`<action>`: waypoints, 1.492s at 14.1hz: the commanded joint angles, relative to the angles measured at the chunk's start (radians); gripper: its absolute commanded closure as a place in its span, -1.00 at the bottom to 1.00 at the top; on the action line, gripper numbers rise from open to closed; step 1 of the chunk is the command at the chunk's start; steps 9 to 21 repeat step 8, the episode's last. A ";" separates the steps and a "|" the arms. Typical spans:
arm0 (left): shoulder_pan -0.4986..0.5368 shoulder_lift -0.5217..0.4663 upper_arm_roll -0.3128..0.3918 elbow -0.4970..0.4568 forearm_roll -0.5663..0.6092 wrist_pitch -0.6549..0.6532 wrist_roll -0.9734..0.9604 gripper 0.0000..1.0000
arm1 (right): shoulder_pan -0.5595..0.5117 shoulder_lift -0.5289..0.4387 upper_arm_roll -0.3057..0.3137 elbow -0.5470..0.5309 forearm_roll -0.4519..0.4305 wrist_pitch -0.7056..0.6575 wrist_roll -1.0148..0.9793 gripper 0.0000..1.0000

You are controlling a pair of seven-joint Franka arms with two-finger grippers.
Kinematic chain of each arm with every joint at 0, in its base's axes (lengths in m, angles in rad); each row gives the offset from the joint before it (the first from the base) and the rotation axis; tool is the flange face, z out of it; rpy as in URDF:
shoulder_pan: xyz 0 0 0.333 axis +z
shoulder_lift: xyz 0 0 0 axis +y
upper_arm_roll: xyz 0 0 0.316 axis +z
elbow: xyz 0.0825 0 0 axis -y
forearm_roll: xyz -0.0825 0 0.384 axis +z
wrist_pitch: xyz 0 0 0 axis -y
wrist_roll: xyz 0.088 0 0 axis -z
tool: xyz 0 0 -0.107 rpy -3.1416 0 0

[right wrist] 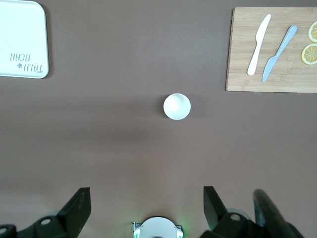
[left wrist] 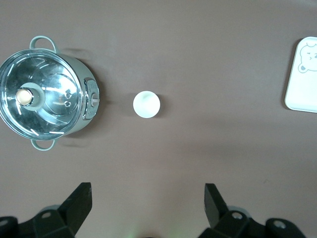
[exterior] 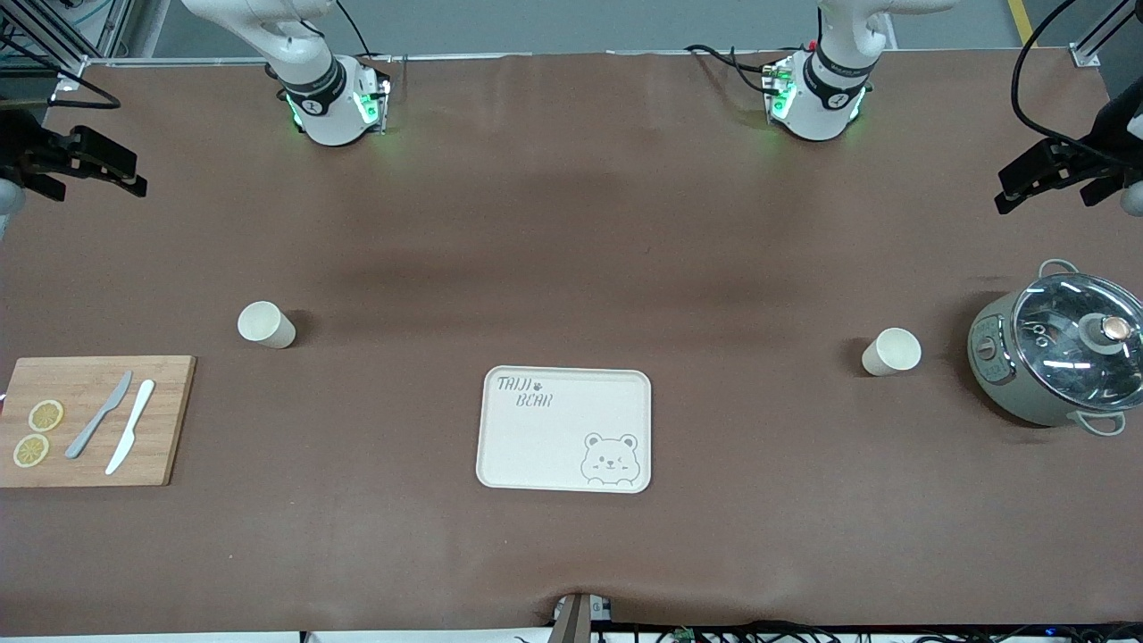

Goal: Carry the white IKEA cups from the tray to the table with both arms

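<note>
You are looking at a brown desk (exterior: 571, 223) carrying everything in play. The cream bear tray (exterior: 564, 429) is lying nearest the front camera at mid-desk, bare. The wooden cutting board (exterior: 89, 420) is sitting at the right arm's end, bearing two knives (exterior: 116, 425) and two lemon slices (exterior: 37, 433). The grey-green pot (exterior: 1054, 353) with glass lid is standing at the left arm's end. One white cup (exterior: 266, 324) is standing upright just beside the board, a little farther from the camera; the other white cup (exterior: 891, 352) is standing upright near the pot, apart from it. Both are resting on the desk, outside the tray. The left gripper (exterior: 1027, 183) is hovering over bare desk at its end, fingers spread wide, holding nothing. The right gripper (exterior: 103, 170) is hovering likewise at its end, also wide and empty.
</note>
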 commanded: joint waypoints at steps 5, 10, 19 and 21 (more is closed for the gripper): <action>0.013 0.005 -0.007 0.023 -0.005 -0.007 0.023 -1.00 | -0.013 -0.022 0.003 -0.021 -0.005 0.001 -0.010 -1.00; 0.012 0.002 -0.010 0.026 -0.005 -0.012 0.021 -1.00 | -0.013 -0.022 0.003 -0.022 -0.005 0.001 -0.010 -1.00; 0.012 0.002 -0.010 0.026 -0.005 -0.012 0.021 -1.00 | -0.013 -0.022 0.003 -0.022 -0.005 0.001 -0.010 -1.00; 0.012 0.002 -0.010 0.026 -0.005 -0.012 0.021 -1.00 | -0.013 -0.022 0.003 -0.022 -0.005 0.001 -0.010 -1.00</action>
